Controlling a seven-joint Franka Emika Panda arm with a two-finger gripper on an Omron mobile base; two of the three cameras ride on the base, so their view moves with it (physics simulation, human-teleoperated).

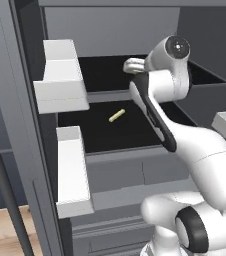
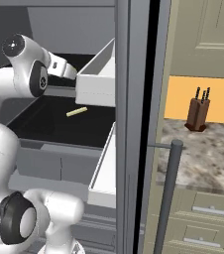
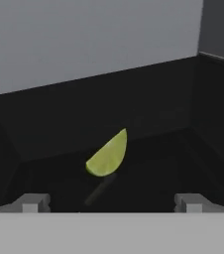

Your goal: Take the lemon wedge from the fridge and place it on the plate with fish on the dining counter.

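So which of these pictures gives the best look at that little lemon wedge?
The hand view: the lemon wedge appears large and centred on the dark fridge shelf. Both base views show it as a small pale sliver.

The left base view looks from behind and left of the arm [image 1: 195,150], forward and slightly down into the open fridge [image 1: 110,30], close up, with the left door's white bins [image 1: 62,75] near the lens. The right base view faces the same fridge [image 2: 69,25] interior from behind and right, past the right door's edge. Both share the dark shelves and a small pale stick [image 1: 116,115] lying on the lower shelf. The hand view sits inside the fridge, close above a dark shelf [image 3: 44,129], facing its far wall.
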